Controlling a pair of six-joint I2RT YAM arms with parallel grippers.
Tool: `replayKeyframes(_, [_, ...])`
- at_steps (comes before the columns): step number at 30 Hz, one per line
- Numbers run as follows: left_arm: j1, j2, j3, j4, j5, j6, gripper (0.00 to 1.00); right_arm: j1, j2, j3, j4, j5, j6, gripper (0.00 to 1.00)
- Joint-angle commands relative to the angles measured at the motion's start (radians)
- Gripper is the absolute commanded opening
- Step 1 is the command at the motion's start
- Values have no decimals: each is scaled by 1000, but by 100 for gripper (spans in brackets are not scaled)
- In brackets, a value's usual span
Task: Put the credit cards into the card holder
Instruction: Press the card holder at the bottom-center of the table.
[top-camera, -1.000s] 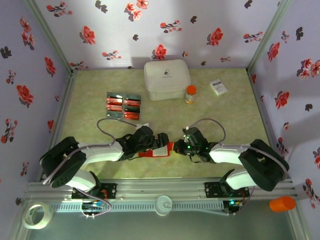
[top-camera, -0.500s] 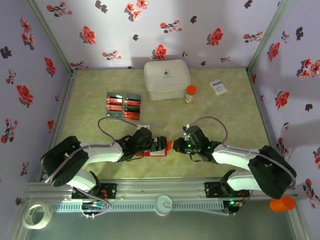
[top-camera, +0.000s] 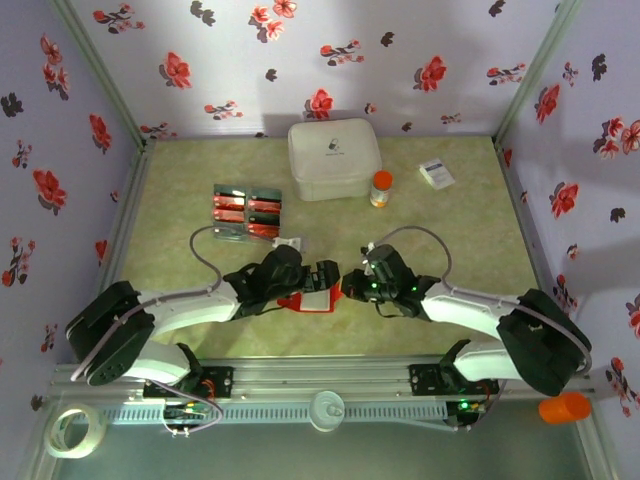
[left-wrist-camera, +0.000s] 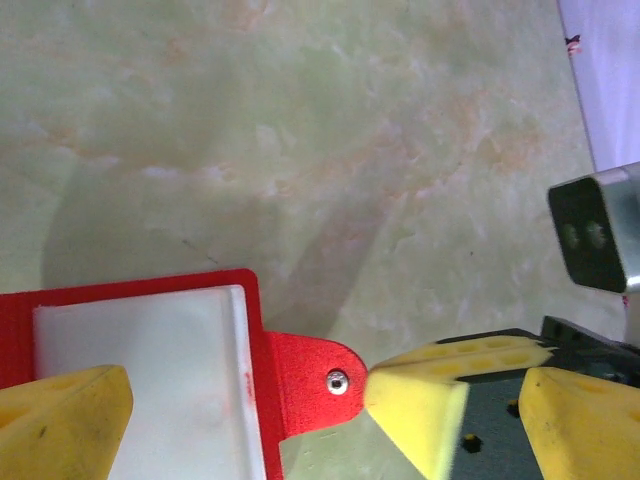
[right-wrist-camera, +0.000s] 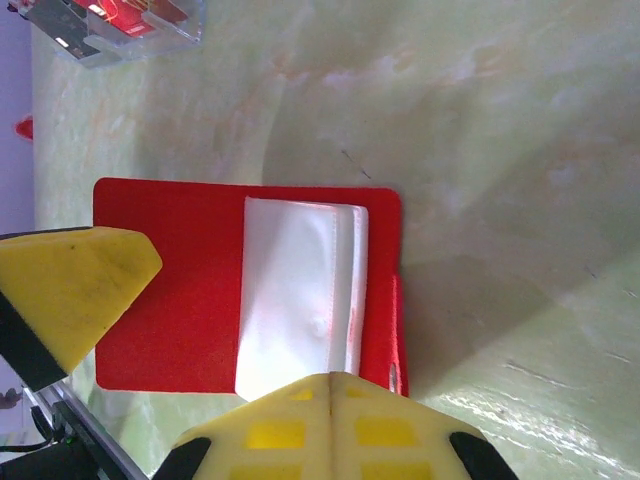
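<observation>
The card holder (top-camera: 303, 303) is held open above the table between my two grippers, its red side down and its pale pocket (right-wrist-camera: 300, 295) up. In the left wrist view its pocket (left-wrist-camera: 140, 380) and snap tab (left-wrist-camera: 305, 375) are at the lower left. My left gripper (top-camera: 318, 280) (left-wrist-camera: 320, 435) is open wide across the holder, one finger (right-wrist-camera: 70, 285) over its red flap. My right gripper (top-camera: 347, 285) (right-wrist-camera: 330, 378) is shut, and its fingertips (left-wrist-camera: 415, 405) grip the end of the tab. Several red credit cards (top-camera: 230, 210) sit in the trays farther back on the left.
The black card trays (top-camera: 247, 212) (right-wrist-camera: 110, 25) stand behind the left gripper. A big white lidded box (top-camera: 333, 158), an orange-capped bottle (top-camera: 381, 187) and a small white printed box (top-camera: 436, 174) are at the back. A tape roll (top-camera: 75, 430) lies beyond the near rail.
Both grippers have moved a little away from the arm bases and upward. The holder has shifted slightly. Left stays open, right stays shut.
</observation>
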Motion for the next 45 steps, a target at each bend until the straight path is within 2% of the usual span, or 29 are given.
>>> replayKeyframes(1, [16, -14, 10, -41, 3, 8, 100, 11, 32, 28, -2, 6, -25, 0])
replayKeyframes(14, [84, -17, -93, -66, 0, 35, 100, 15, 126, 21, 13, 47, -56, 0])
replayKeyframes(21, [84, 21, -149, -22, 1, 38, 100, 14, 150, -6, 37, 62, -51, 0])
replayKeyframes(33, [51, 113, -160, 81, 11, 46, 100, 14, 67, -8, -23, 73, -50, 0])
replayKeyframes(45, [-21, 142, -200, 151, -13, -26, 100, 15, 11, -16, -45, 67, -46, 0])
